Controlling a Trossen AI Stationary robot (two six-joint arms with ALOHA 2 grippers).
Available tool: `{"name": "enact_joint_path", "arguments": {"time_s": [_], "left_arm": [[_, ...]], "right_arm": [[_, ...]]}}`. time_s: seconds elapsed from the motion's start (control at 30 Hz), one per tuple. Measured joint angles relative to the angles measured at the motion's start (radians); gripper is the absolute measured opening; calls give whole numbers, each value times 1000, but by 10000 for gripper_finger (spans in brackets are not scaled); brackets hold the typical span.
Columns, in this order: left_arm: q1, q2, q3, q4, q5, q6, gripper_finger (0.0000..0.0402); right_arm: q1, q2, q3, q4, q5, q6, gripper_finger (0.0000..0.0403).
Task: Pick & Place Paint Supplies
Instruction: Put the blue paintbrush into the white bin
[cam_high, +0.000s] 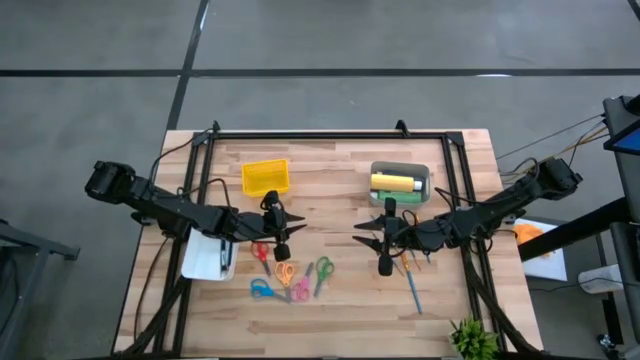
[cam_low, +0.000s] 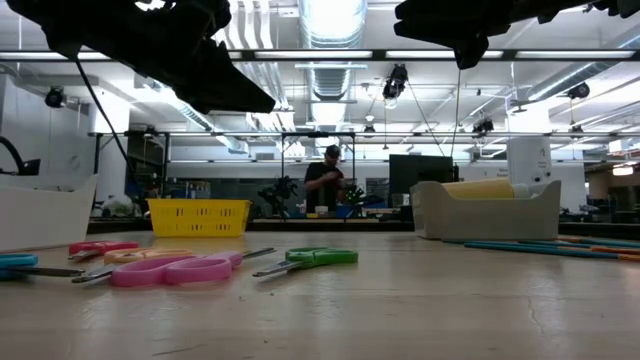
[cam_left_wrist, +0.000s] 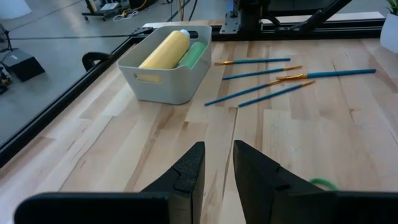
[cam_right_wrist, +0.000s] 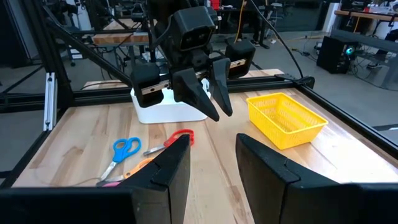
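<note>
A yellow paint bottle (cam_left_wrist: 165, 50) and a green one (cam_left_wrist: 194, 55) lie side by side in a grey bin (cam_left_wrist: 163, 84); in the high view the bin (cam_high: 425, 185) stands on the table's far right part. Several teal-shafted brushes (cam_left_wrist: 273, 78) lie flat on the wood near the bin. My left gripper (cam_left_wrist: 217, 168) is open and hovers over the table's middle (cam_high: 292, 228). My right gripper (cam_right_wrist: 213, 155) is open too and faces it (cam_high: 365, 240) from the right. Neither touches anything.
A yellow mesh basket (cam_high: 265, 177) sits at far left of centre, and a white bin (cam_high: 208, 257) sits below the left arm. Several coloured scissors (cam_high: 290, 275) lie near the front, between the arms. A small plant (cam_high: 472, 338) stands at the near right corner. A person (cam_low: 327, 180) stands far behind the table.
</note>
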Motion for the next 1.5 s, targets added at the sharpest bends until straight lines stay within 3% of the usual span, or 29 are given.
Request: {"name": "enact_joint_path", "arguments": {"time_s": [0.17, 0.53, 0.63, 0.77, 0.87, 0.97, 1.13, 1.5], "left_arm": [[0, 0, 0, 0, 0, 0, 86], [0, 0, 0, 0, 0, 0, 86], [0, 0, 0, 0, 0, 0, 86], [0, 0, 0, 0, 0, -1, 86], [0, 0, 0, -1, 0, 0, 86], [0, 0, 0, -1, 0, 0, 86], [0, 0, 0, -1, 0, -1, 86], [0, 0, 0, -4, 0, -1, 86]], "right_arm": [[0, 0, 0, 0, 0, 5, 128], [0, 0, 7, -49, -10, 237, 128], [0, 0, 50, -256, -10, 332, 128], [0, 0, 157, -720, -15, 673, 128], [0, 0, 216, -1006, -65, 921, 128], [0, 0, 248, -1161, -141, 1037, 128], [0, 1, 249, -1168, -220, 1090, 128], [0, 58, 207, -1165, -267, 1104, 128]]}}
